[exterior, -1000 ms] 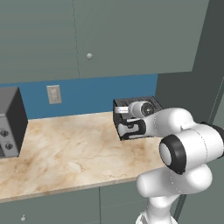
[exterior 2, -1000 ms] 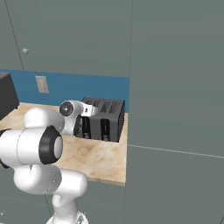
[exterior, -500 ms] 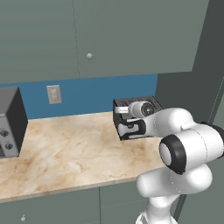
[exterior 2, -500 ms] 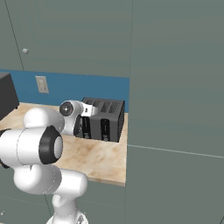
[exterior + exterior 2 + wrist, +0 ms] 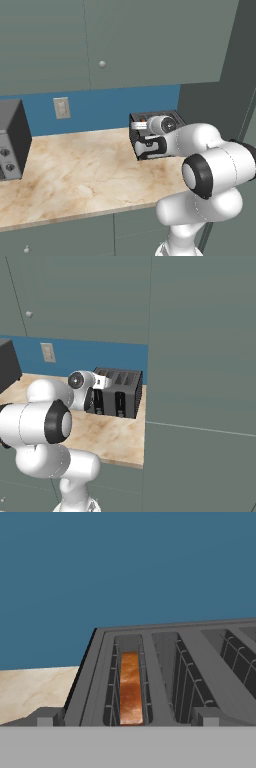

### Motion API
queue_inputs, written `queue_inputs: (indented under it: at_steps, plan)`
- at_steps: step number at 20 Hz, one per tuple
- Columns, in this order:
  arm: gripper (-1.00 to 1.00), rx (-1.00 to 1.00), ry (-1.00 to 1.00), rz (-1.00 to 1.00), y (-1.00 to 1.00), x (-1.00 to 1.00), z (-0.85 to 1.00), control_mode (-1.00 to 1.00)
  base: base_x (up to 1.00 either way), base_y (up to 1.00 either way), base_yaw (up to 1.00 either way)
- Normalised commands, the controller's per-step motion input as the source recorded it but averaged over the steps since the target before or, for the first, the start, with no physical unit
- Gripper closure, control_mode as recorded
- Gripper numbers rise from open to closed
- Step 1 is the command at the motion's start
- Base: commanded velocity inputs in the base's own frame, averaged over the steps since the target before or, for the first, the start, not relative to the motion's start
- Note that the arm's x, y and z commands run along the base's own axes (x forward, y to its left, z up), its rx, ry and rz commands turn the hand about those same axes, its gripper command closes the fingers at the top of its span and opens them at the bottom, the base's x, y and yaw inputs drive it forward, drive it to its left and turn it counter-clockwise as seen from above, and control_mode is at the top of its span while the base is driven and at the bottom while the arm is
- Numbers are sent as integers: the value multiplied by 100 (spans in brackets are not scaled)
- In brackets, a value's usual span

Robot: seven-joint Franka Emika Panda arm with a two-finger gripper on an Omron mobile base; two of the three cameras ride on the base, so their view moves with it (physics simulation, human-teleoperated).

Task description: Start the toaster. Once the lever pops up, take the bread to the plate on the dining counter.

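One slice of bread (image 5: pixel 130 688) sits low in the leftmost slot of the toaster (image 5: pixel 118 392). We see the gripper (image 5: pixel 128 719) spread wide, grasping nothing, at the toaster's front top edge. We judge the lever wants a straight downward press — bread stays untouched until pop-up.

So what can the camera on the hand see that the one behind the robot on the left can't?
The hand camera looks at a slant into the toaster's top slots, where the bread sits deep in the leftmost one. The left base camera takes in the wider kitchen: the robot's arm, the grey oven box at the far left, the wall socket and the cupboards above. Both show the toaster, the marbled counter and the blue wall.
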Motion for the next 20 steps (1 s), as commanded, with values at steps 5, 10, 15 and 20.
queue_inputs:
  at_steps: [5, 10, 15, 20]
  plan:
    - [-100, 0, 0, 0, 0, 0, 0, -100, 0, 0, 0]
    - [-100, 0, 0, 0, 0, 0, 0, -100, 0, 0, 0]
    - [-100, 0, 0, 0, 0, 0, 0, -100, 0, 0, 0]
    - [-100, 0, 0, 0, 0, 0, 0, -100, 0, 0, 0]
